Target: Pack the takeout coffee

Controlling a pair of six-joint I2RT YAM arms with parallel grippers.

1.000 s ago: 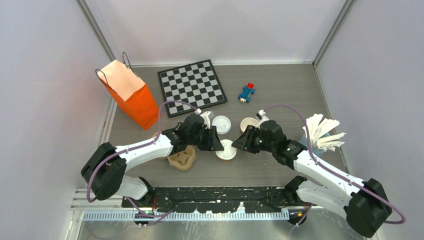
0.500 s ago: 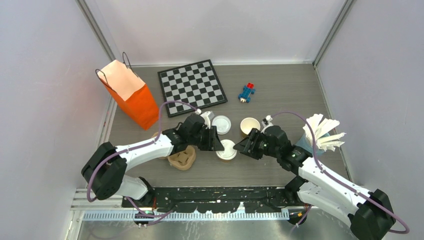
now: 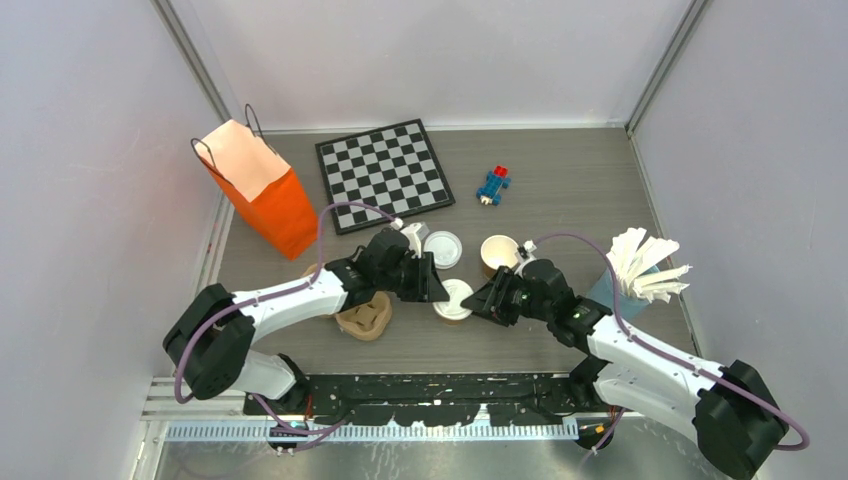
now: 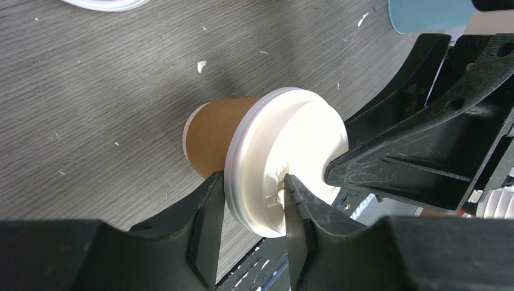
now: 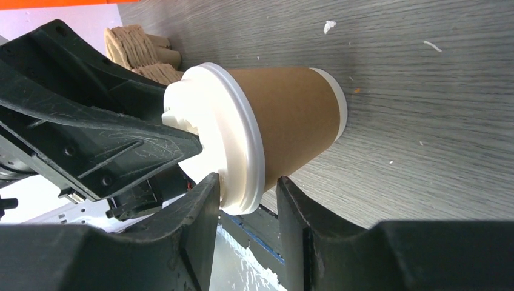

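**Item: 1 lidded cup, 2 tools on 1 rim**

Location: lidded cup (image 3: 453, 300) upright on worktop (image 3: 560, 190), between the arms, near pulp tray (image 3: 364, 318).
Left tool (image 4: 254, 203): clamped on the lid rim.
Right tool (image 5: 247, 197): straddles the same rim; gripping or just clear, cannot tell.
Risks: opposed pulls could pop the lid or tip the cup; squeezing may buckle the paper wall; the 2 tools may collide.

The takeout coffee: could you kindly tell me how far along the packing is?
Done: one lidded cup stands capped on the table. In hand: the left gripper pinches its lid rim; the right gripper straddles it, jaws slack. To do: a second cup is open, a loose lid beside it; neither cup is in the pulp tray or orange bag.
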